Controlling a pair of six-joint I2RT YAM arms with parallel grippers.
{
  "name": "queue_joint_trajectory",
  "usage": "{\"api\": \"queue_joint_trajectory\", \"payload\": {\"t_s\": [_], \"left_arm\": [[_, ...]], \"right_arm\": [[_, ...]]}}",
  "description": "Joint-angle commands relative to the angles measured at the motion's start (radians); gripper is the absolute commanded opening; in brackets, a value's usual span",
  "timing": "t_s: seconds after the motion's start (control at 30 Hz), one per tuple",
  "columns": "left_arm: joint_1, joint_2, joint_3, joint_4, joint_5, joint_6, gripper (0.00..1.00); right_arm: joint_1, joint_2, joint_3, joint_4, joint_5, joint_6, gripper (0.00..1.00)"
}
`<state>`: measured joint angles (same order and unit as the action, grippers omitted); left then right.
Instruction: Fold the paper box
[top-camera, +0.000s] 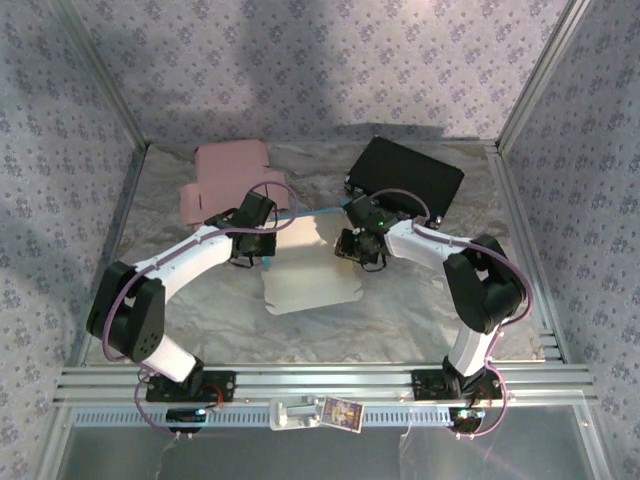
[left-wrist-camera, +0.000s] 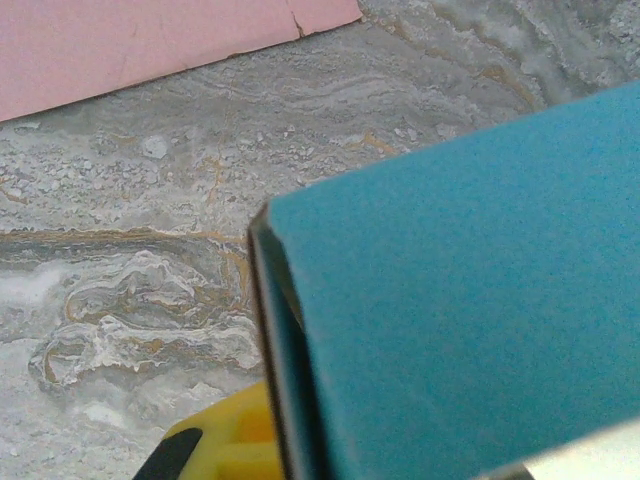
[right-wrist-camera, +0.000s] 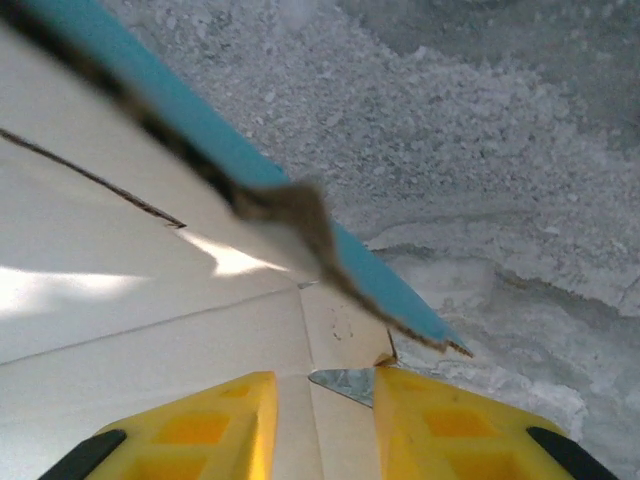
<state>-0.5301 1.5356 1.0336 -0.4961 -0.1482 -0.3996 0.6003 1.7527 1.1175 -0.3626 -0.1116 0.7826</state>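
Note:
The paper box (top-camera: 305, 280) lies partly flat at the table's middle, white inside and teal outside. My left gripper (top-camera: 250, 255) is at its far left corner, shut on a raised teal panel (left-wrist-camera: 470, 300). One yellow finger (left-wrist-camera: 215, 445) shows beside that panel; the other is hidden behind it. My right gripper (top-camera: 355, 250) is at the box's far right corner. In the right wrist view its jaws (right-wrist-camera: 325, 400) stand apart, over a white flap (right-wrist-camera: 120, 290) near a crease, and a teal-backed wall (right-wrist-camera: 200, 120) rises along the far edge.
A flat pink cardboard blank (top-camera: 225, 180) lies at the back left, its edge (left-wrist-camera: 130, 40) showing in the left wrist view. A black box (top-camera: 405, 178) sits at the back right. Marbled table cover (top-camera: 400, 310) spreads around, with frame rails along the sides.

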Motion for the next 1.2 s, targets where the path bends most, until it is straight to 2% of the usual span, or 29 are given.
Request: {"api": "queue_joint_trajectory", "payload": {"t_s": [0.0, 0.27, 0.4, 0.6, 0.7, 0.8, 0.97, 1.07, 1.17], "left_arm": [[-0.001, 0.012, 0.032, -0.001, 0.018, 0.020, 0.00], [-0.002, 0.025, 0.045, 0.001, 0.021, 0.019, 0.00], [0.010, 0.027, 0.047, 0.000, 0.031, 0.012, 0.00], [0.031, 0.032, 0.066, -0.026, 0.062, 0.022, 0.00], [0.049, 0.026, 0.067, -0.035, 0.097, 0.041, 0.00], [0.087, 0.001, 0.049, -0.005, 0.200, 0.065, 0.00], [0.188, -0.014, 0.034, 0.097, 0.516, 0.088, 0.00], [0.228, 0.036, 0.074, 0.125, 0.693, 0.136, 0.00], [0.250, 0.090, 0.123, 0.154, 0.818, 0.177, 0.00]], "right_arm": [[0.011, 0.018, 0.051, 0.007, 0.009, -0.036, 0.28], [0.025, 0.020, 0.056, 0.024, -0.001, -0.060, 0.24], [0.023, -0.035, 0.020, 0.036, 0.019, -0.066, 0.24], [0.006, -0.163, -0.128, 0.128, 0.046, -0.071, 0.28], [-0.024, -0.260, -0.177, 0.176, 0.040, -0.076, 0.35], [-0.104, -0.374, -0.182, 0.166, -0.008, -0.110, 0.39], [-0.341, -0.505, -0.199, 0.190, -0.283, -0.133, 0.41], [-0.450, -0.486, -0.192, 0.233, -0.489, -0.146, 0.41], [-0.491, -0.425, -0.158, 0.294, -0.649, -0.146, 0.40]]}}
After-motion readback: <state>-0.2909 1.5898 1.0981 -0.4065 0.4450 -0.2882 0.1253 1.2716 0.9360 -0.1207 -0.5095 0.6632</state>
